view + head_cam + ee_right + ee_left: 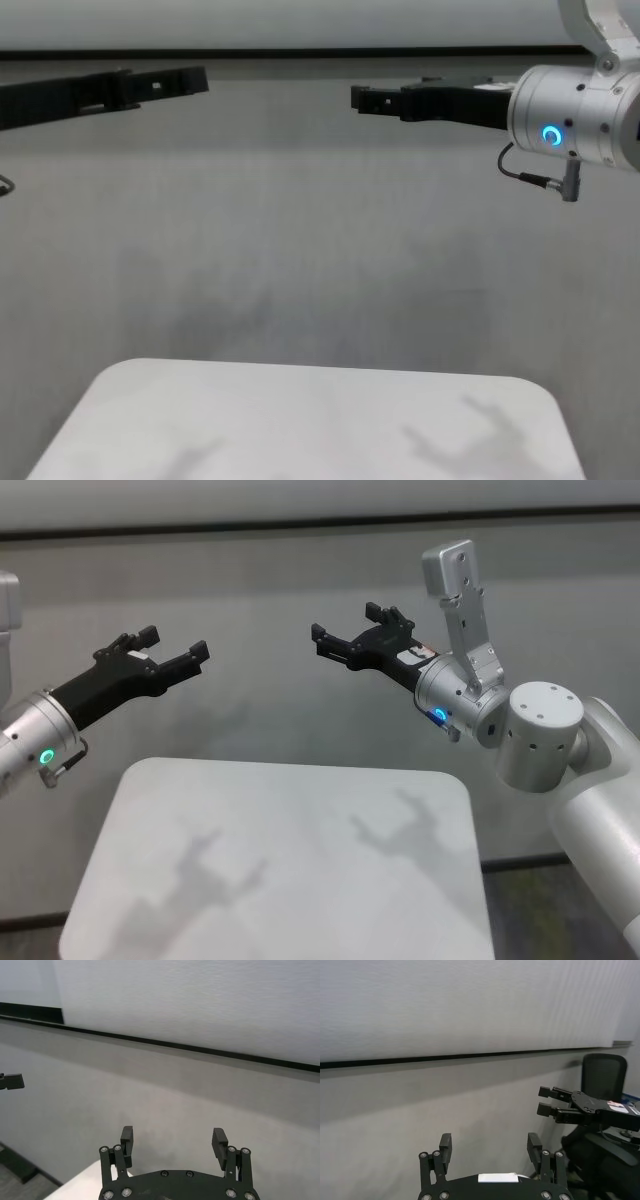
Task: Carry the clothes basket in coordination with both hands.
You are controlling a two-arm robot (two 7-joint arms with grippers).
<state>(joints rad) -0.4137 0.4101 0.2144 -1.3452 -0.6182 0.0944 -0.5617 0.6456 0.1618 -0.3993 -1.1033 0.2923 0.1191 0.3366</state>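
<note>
Both grippers were raised above the white table (280, 860), nothing held.
Left gripper (172, 648) hung over the table's left side, fingers apart; right gripper (352, 630) sat level with it, well apart, fingers apart too. Clothes basket didn't show in any view.

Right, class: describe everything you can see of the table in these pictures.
The table is white, with a smooth, faintly mottled top and rounded corners, standing before a grey wall. Nothing touches it; only the arms' shadows fall on it. The left gripper and right gripper hang open in the air above its far edge.
</note>
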